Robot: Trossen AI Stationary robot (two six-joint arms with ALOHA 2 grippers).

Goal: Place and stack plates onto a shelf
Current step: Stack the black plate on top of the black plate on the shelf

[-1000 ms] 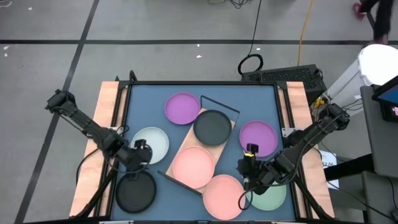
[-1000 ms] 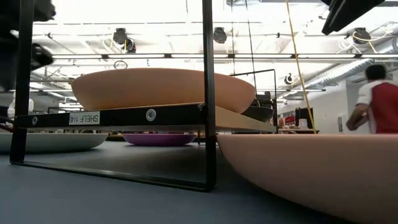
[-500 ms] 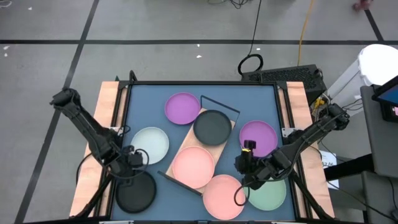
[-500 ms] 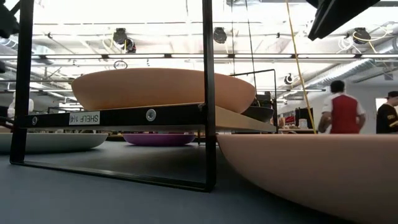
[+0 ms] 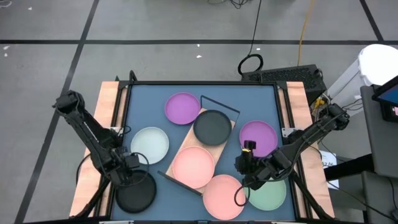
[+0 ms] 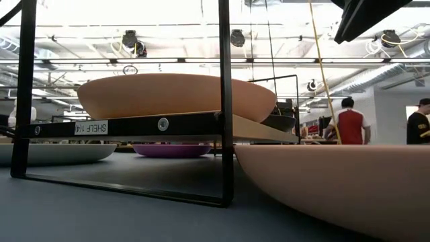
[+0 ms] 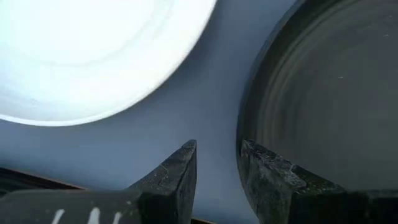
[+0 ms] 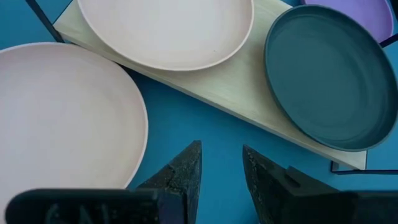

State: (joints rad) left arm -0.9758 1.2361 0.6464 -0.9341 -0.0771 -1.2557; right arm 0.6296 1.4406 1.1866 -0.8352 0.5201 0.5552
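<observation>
On the wooden shelf [image 5: 186, 138] rest a pink plate [image 5: 193, 166] and a black plate [image 5: 212, 126]. Flat on the blue mat lie a white-grey plate [image 5: 151, 143], a black plate [image 5: 137, 191], two purple plates [image 5: 183, 107] [image 5: 258, 137], a pink plate [image 5: 222, 196] and a pale green plate [image 5: 270, 194]. My left gripper [image 7: 217, 168] points down, open and empty, over the mat between the white-grey plate [image 7: 93, 50] and the black plate's rim [image 7: 249, 112]. My right gripper [image 8: 221, 168] hangs open and empty over the mat beside the table's pink plate [image 8: 62, 118], near the shelf's long edge [image 8: 249, 102].
The shelf's black wire frame [image 6: 225, 101] stands up at both ends of the board. Wooden strips [image 5: 109, 124] border the mat left and right. Beyond the table's far edge lie cables [image 5: 250, 62] and a dark box. People walk in the room behind [image 6: 349, 124].
My left gripper has gone from beside the white-grey plate toward the table's near-left corner and down, rolling about its own axis, to the far rim of the black plate on the mat. No plate has moved.
</observation>
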